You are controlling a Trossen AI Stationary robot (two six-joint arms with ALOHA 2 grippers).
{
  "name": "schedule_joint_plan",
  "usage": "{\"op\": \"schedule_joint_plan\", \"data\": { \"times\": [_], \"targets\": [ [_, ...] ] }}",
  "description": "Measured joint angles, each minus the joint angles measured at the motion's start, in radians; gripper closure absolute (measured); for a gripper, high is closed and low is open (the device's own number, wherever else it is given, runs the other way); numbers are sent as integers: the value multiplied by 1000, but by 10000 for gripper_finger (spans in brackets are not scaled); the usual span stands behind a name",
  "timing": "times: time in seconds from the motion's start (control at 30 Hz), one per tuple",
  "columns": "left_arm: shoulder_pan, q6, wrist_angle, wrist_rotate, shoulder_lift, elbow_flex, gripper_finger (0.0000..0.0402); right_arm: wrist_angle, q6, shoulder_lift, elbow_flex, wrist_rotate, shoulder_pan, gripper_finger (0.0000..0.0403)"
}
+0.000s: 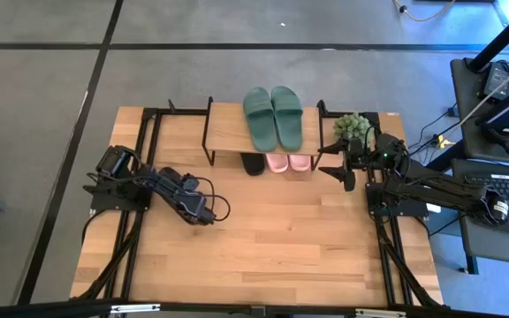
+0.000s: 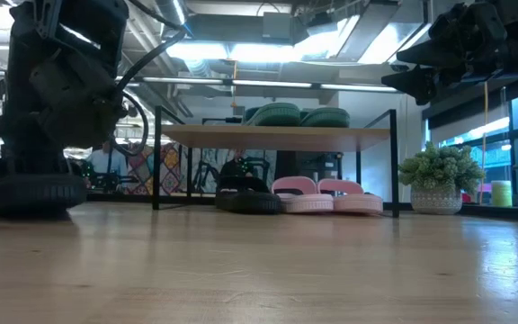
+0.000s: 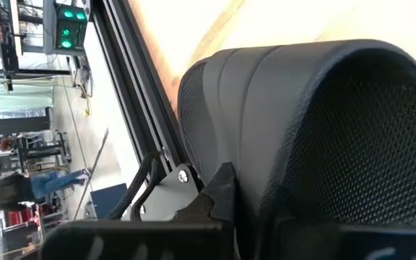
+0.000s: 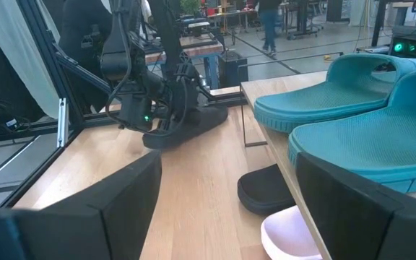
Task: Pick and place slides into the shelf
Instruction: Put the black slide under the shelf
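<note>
Table [image 1: 263,247]: light wooden top, black frame rails along both sides.
Shelf [image 1: 228,128]: stood at the table's far edge, wooden board on thin black legs.
On the shelf board: the pair of green slides [image 1: 272,117], side by side.
Under the shelf, on the table: one black slide [image 1: 253,163] beside the pink pair [image 1: 288,162].
Right of the shelf: a small potted plant [image 1: 353,126].
Left part of the table: another black slide [image 4: 186,126].

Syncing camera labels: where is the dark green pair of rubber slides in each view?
High view: dark green pair of rubber slides lies on the light wooden shelf, top centre.
Low view: on the shelf top, centre.
Left wrist view: not in it.
Right wrist view: close up at right, looking teal.
Shared landmark: the light pink slides under the shelf.
</note>
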Motion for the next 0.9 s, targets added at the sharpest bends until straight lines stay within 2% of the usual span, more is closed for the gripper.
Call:
{"op": "schedule_joint_plan", "data": {
  "times": [0.13,0.37,0.57,0.73,0.9],
  "targets": [
    [-13,64,-33,10,0,63,395,0,0,0,0,0,0,83],
    [-55,198,-191,-1,0,292,397,0,0,0,0,0,0,83],
    [-116,380,-188,-80,-12,491,398,-2,-2,0,0,0,0,83],
    [-156,485,-102,-123,-11,602,398,-3,-33,0,0,0,0,83],
    [-145,598,54,-205,-7,595,398,-3,-54,0,0,0,0,83]
  ]
}}
